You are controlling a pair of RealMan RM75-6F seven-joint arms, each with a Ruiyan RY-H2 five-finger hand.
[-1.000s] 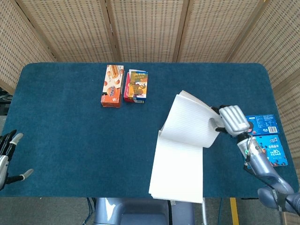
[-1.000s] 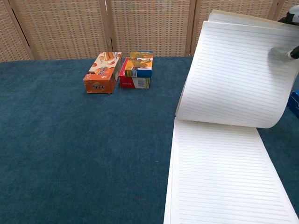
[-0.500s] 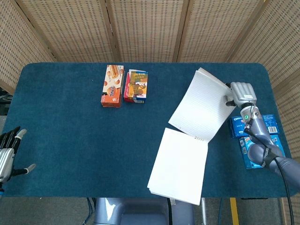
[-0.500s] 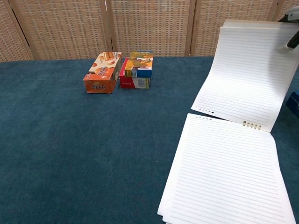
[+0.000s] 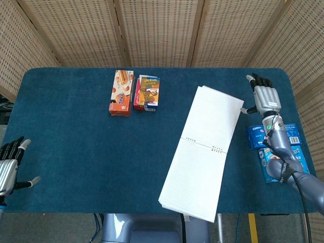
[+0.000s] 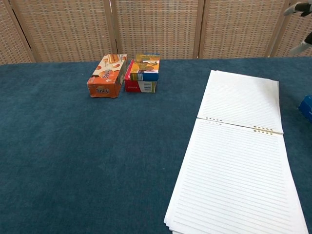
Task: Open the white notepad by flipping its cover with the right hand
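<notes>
The white notepad (image 5: 202, 152) (image 6: 239, 161) lies open on the blue table, its flipped cover (image 5: 215, 119) (image 6: 242, 101) flat beyond the binding holes and lined pages showing. My right hand (image 5: 264, 97) hovers just right of the cover's far corner with fingers spread and nothing in it; in the chest view only its fingertips (image 6: 298, 7) show at the top right edge. My left hand (image 5: 9, 169) stays at the table's near left edge, fingers apart and empty.
An orange snack box (image 5: 121, 92) (image 6: 107, 75) and a stack of small boxes (image 5: 147, 92) (image 6: 143, 73) stand at the back middle. Blue snack packets (image 5: 277, 148) lie at the right edge, near my right forearm. The table (image 5: 76, 142) is covered in blue cloth.
The cover went from raised and curled in my right hand to lying flat on the table. My right hand let go of it and spread its fingers. The left hand barely moved.
</notes>
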